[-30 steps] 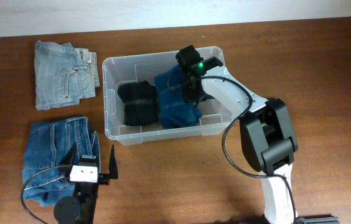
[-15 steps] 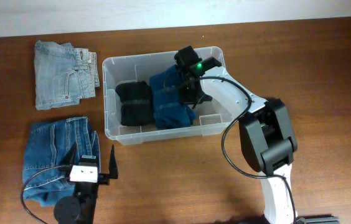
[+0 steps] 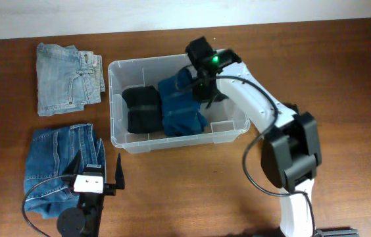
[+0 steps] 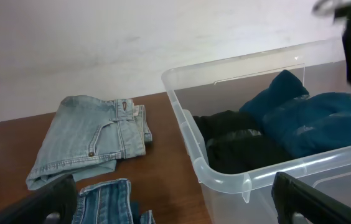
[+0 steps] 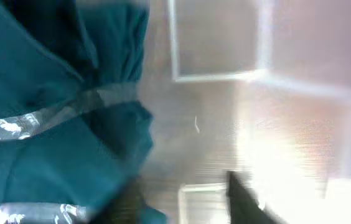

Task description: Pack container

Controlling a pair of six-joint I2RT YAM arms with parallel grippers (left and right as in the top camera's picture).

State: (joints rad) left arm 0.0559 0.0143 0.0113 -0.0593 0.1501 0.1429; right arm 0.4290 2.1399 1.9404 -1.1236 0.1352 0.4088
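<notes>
Container: one clear plastic bin (image 3: 114,105), standing on the bench (image 3: 343,79) near the middle of its far edge, long side along that edge.
Inside the bin: two folded pieces, side by side and touching: a black garment (image 3: 143,110) at the left end and a teal garment (image 3: 182,108) in the middle; the right end of the base is bare.
Outside the bin: two pairs of jeans, both left of it: light jeans (image 3: 67,79) folded at the far-left corner of the bench, and dark jeans (image 3: 50,164) toward the near-left corner.
In the way, right side: the right arm (image 3: 258,105) reaches across the bin's right end and far-right corner, hiding part of the rim and of the teal garment from overhead.
In the way, left side: the left gripper hangs over the right edge of the dark jeans and covers part of them.
Right gripper (image 3: 205,89): over the teal garment's far right part; its wrist view is blurred, but its jaws are partly open; I cannot tell whether they are moving.
Left gripper (image 3: 98,158): fingers spread wide, nothing between them, near the bench's near edge.
Arms counted: two.
</notes>
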